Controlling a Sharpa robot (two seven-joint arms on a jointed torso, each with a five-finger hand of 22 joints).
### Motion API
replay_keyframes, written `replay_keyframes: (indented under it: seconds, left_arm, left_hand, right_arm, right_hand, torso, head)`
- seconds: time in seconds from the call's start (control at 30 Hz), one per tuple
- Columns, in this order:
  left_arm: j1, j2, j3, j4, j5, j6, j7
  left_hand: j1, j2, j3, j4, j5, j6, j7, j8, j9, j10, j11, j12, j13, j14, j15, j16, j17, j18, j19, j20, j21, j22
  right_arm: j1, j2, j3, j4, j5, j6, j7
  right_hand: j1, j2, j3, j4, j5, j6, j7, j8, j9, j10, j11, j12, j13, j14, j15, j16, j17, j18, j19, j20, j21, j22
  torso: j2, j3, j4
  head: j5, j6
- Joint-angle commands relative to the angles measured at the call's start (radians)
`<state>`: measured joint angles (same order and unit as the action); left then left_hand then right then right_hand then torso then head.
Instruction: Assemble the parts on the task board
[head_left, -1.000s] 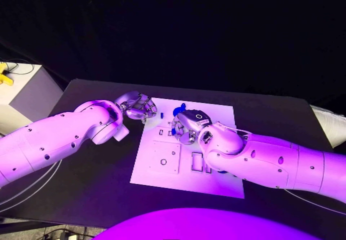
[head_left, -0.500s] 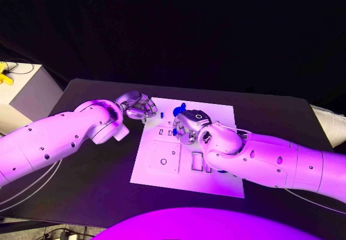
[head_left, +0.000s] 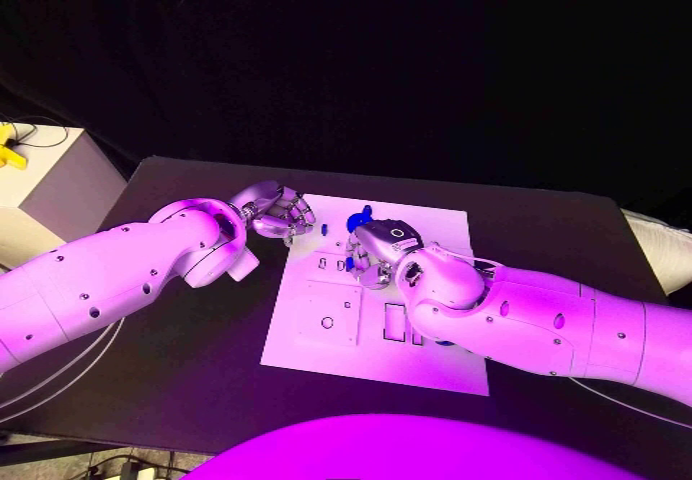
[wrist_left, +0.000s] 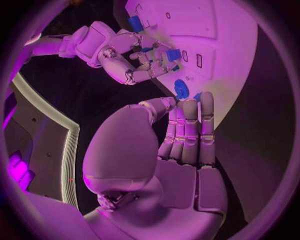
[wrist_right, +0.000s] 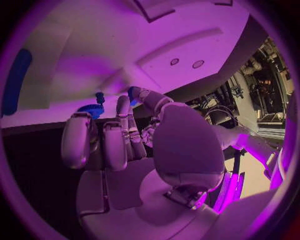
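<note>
Head view: board (head_left: 378, 352) in middle of table (head_left: 173, 380). Left hand (head_left: 274, 214) at board's far-left corner, fingers held together and half curled, nothing in them. Left wrist view: fingertips (wrist_left: 206, 98) just beside small blue peg (wrist_left: 181, 89) near board's far edge. Right hand (head_left: 375, 250) over board's far half, fingers curled on blue part (wrist_left: 173, 54), seen in left wrist view. Further blue part (head_left: 361, 214) lies near far edge, beyond right hand.
</note>
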<state>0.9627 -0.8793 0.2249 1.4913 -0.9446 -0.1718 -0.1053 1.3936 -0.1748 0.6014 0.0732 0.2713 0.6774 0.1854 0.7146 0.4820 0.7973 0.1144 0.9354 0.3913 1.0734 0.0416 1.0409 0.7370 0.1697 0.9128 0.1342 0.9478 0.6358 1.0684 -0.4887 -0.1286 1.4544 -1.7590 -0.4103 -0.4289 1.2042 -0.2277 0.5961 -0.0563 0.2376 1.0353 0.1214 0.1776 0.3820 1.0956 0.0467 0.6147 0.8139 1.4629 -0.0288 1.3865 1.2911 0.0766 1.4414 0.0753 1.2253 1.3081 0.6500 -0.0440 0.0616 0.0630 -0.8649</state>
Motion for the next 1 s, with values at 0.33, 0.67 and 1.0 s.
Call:
replay_keyframes:
  seconds: [0.33,0.67,1.0]
  left_arm:
    - [0.0,0.001,0.001,0.002,0.005,0.016,0.001]
    - [0.0,0.001,0.001,0.001,0.005,0.017,0.0]
    - [0.0,0.0,0.001,0.001,0.005,0.017,-0.001]
  left_hand:
    - [0.009,0.003,-0.007,-0.001,0.005,-0.01,0.009,0.004,-0.003,-0.008,0.0,0.004,-0.003,-0.005,0.001,-0.001,-0.002,0.014,-0.007,0.002,0.0,0.001]
    - [0.009,0.003,-0.008,-0.001,0.005,-0.01,0.009,0.004,-0.003,-0.008,0.0,0.004,-0.003,-0.006,0.001,-0.001,-0.003,0.014,-0.008,0.002,0.0,0.002]
    - [0.009,0.003,-0.008,-0.001,0.005,-0.01,0.009,0.004,-0.003,-0.008,0.0,0.004,-0.003,-0.006,0.001,-0.001,-0.003,0.014,-0.008,0.002,0.0,0.002]
  right_arm:
    - [-0.001,0.0,-0.001,0.0,-0.003,-0.031,0.008]
    - [-0.002,-0.001,-0.001,-0.002,0.001,-0.031,0.012]
    - [-0.002,0.0,-0.001,-0.008,0.013,-0.028,0.021]
  right_hand:
    - [-0.016,-0.026,-0.004,0.012,0.001,-0.026,0.009,-0.015,-0.008,-0.005,0.0,0.007,-0.003,0.013,0.004,0.006,0.001,-0.005,0.001,0.002,-0.007,0.063]
    - [-0.017,-0.031,-0.007,0.015,-0.001,-0.034,0.011,-0.02,-0.011,-0.007,0.002,0.008,-0.005,0.01,0.005,0.001,-0.005,-0.004,0.0,0.003,-0.011,0.062]
    - [-0.016,-0.032,-0.007,0.018,-0.003,-0.034,0.012,-0.022,-0.012,-0.008,0.003,0.009,-0.006,0.008,0.006,-0.001,-0.008,-0.004,-0.001,0.004,-0.011,0.063]
  torso:
    - [0.0,0.0003,0.0]
    - [0.0,-0.0001,-0.0002]
    - [0.0,0.0001,-0.0001]
  head:
    - [0.0,0.0]
    - [0.0,0.0]
    - [-0.001,-0.001]
